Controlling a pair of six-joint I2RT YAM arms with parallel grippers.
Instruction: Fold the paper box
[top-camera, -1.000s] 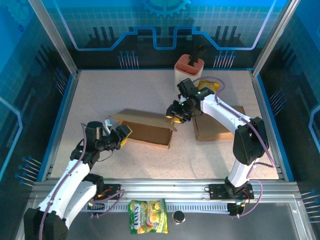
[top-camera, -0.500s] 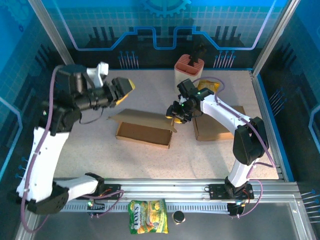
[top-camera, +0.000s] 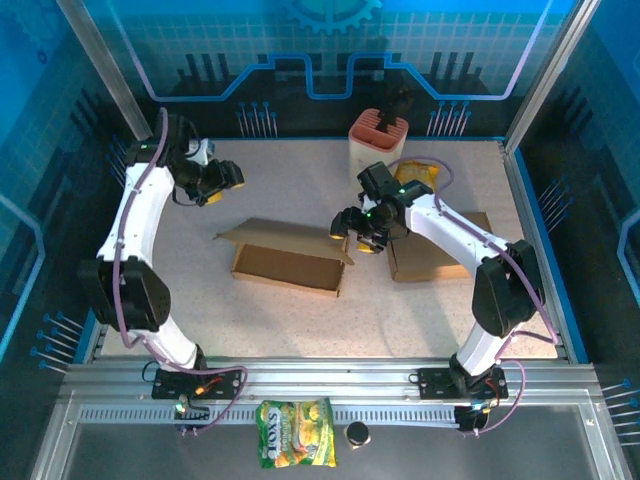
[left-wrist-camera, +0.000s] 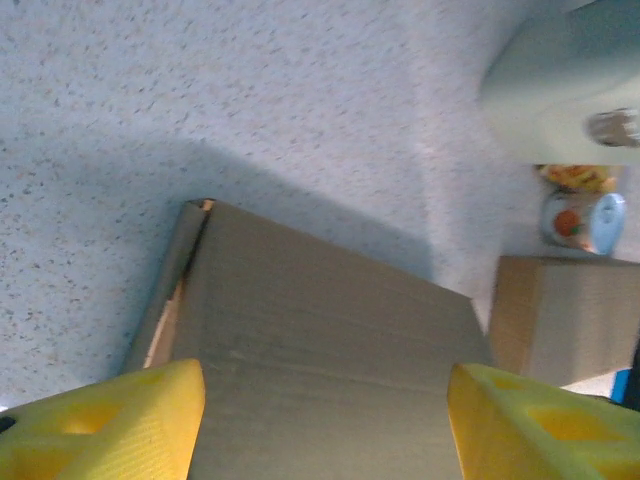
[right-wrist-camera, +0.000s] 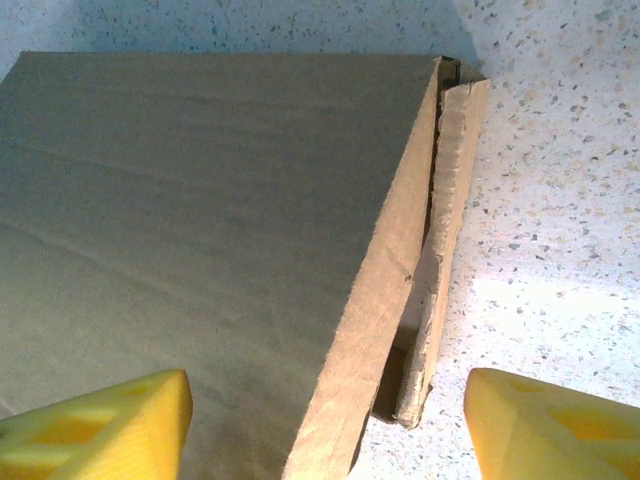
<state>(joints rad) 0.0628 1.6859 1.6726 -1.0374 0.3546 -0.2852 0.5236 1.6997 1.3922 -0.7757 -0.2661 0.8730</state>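
The paper box (top-camera: 287, 263) lies mid-table, long axis left to right, with our right gripper (top-camera: 357, 236), fingers spread, at its right end and our left gripper (top-camera: 220, 187), also spread, well apart at the far left.

Speckled beige table top (top-camera: 300, 330) framed by a raised blue rim (top-camera: 520, 195). Silver aluminium posts (top-camera: 105, 70) rise from the two back corners, leaning outward toward the top of the view. Translucent blue wall panels (top-camera: 300, 50) stand behind and to both sides, printed with a fine grid, part of a gear shape and lighter circuit-like lines. A slotted metal rail (top-camera: 330, 380) runs along the near edge, with a dark grey ledge (top-camera: 540, 450) below it. Even, blue-tinged light casts soft shadows on the table
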